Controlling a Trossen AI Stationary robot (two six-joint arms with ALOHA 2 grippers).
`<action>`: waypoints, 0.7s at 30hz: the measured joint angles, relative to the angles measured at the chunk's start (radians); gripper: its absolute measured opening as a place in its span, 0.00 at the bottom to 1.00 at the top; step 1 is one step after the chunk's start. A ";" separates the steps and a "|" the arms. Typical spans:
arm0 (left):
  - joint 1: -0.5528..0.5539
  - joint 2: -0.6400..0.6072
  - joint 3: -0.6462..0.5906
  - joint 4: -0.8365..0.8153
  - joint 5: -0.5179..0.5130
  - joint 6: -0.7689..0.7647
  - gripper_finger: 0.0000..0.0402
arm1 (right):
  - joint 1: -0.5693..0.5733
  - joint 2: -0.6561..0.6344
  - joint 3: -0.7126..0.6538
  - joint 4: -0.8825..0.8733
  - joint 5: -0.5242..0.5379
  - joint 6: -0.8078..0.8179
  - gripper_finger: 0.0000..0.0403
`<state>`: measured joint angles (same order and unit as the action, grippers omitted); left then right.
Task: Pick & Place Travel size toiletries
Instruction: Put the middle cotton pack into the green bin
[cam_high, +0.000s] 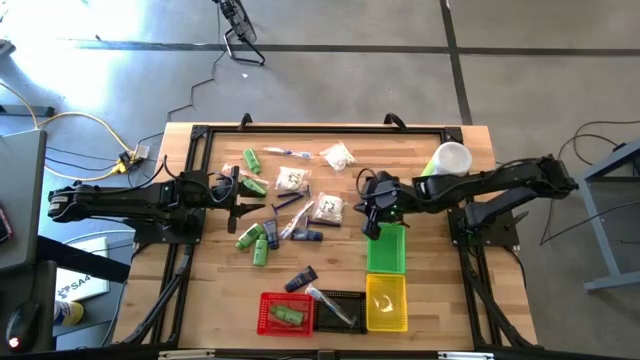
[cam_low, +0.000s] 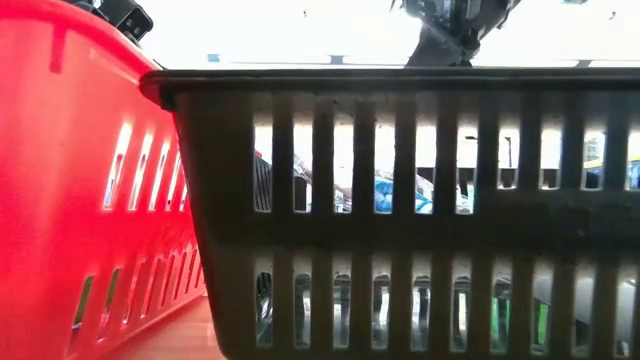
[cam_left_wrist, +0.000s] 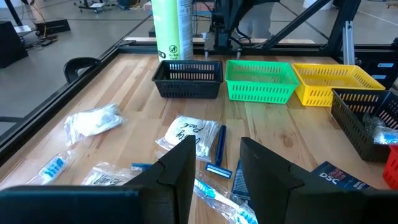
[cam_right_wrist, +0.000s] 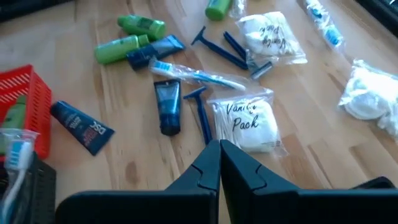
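Judging from the layout, the sorting was partly done: a green bottle (cam_high: 287, 316) lay in the red basket (cam_high: 268, 303) and a wrapped toothbrush (cam_high: 330, 305) in the black basket (cam_high: 352, 297), while most toiletries were scattered mid-table. The right gripper (cam_high: 374, 226) was held beside the green basket (cam_high: 386, 252), its fingers (cam_right_wrist: 214, 168) pressed together on nothing visible, with a white packet (cam_right_wrist: 245, 121) ahead. The left gripper (cam_high: 243, 207) was parked partly open, empty, over a blue razor (cam_left_wrist: 219, 152). A fresh pick seemed due next; the right fingers would need to be spread before descending onto the packet.
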<state>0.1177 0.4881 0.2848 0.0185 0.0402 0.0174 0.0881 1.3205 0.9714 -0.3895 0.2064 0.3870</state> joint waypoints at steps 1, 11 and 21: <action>0.000 0.000 0.000 0.000 0.000 0.000 0.31 | 0.000 0.011 0.000 0.015 0.000 0.000 0.01; 0.000 0.000 0.000 -0.013 0.000 -0.011 0.31 | -0.001 0.086 0.000 0.105 -0.004 -0.104 0.01; 0.000 0.000 -0.001 -0.023 0.000 -0.101 0.31 | -0.001 0.089 0.000 0.131 0.004 -0.107 0.01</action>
<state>0.1177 0.4881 0.2840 -0.0049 0.0404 -0.0839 0.0872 1.4097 0.9710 -0.2580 0.2100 0.2801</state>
